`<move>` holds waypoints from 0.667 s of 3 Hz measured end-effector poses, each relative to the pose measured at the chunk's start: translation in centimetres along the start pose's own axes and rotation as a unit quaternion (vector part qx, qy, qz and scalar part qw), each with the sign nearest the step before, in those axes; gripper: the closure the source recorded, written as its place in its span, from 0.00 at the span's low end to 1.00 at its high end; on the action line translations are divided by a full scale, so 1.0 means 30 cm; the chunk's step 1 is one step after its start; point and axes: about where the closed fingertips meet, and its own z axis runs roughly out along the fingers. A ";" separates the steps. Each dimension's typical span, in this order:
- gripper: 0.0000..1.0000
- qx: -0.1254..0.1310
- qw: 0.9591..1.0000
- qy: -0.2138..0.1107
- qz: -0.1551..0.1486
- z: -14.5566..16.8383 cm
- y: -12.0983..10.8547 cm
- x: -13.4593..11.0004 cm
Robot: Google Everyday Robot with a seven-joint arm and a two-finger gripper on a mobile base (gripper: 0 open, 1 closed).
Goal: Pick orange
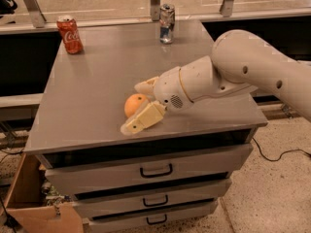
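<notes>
The orange [132, 103] lies on the grey cabinet top [92, 86], near the front edge and just left of centre. My gripper [132, 107] reaches in from the right at the end of the white arm [243, 67]. It is open, low over the top, with its fingers on either side of the orange. The near finger [144, 118] lies in front of the fruit and the far finger [146, 85] behind it. The orange's lower right side is hidden by the near finger.
A red soda can [69, 34] stands at the back left corner and a silver-blue can [166, 23] at the back centre. The cabinet has several drawers [155, 170] below. A cardboard box [29, 203] sits on the floor at the left, and a cable [277, 155] at the right.
</notes>
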 end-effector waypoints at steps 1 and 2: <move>0.43 0.000 1.000 -0.007 0.007 0.009 0.008 0.014; 0.68 0.002 1.000 -0.012 0.010 -0.002 0.010 0.016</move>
